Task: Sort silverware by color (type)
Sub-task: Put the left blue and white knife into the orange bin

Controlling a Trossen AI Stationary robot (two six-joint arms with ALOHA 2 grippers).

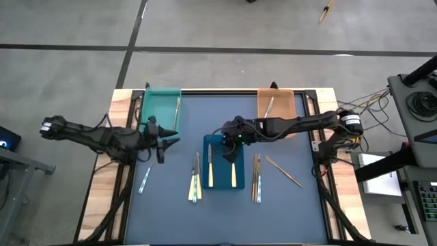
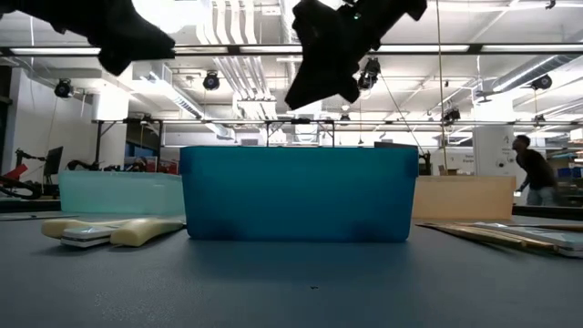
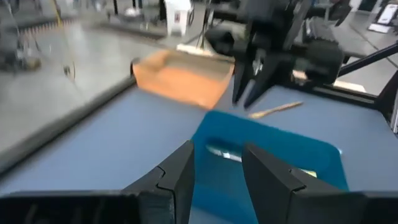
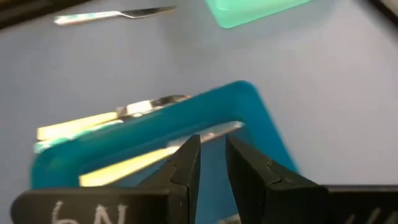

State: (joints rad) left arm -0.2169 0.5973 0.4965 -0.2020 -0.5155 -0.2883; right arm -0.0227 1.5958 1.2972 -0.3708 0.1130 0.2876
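My right tool (image 1: 226, 141) hangs over the far end of the blue tray (image 1: 224, 179), fingers a narrow gap apart, pinching nothing. Two cream utensils (image 1: 210, 173) lie in that tray. My left tool (image 1: 164, 139) is moving beside the teal tray (image 1: 161, 106), fingers apart, empty.

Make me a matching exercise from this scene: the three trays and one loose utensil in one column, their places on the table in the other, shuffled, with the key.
Things:
1. teal tray
2. blue tray
3. orange tray
4. pale-blue-handled utensil

Places, in the high view:
A. table's middle, under the right gripper
B. far left corner
C. near left, alone on the mat
D. far right corner

Pairs: 1-B, 2-A, 3-D, 4-C
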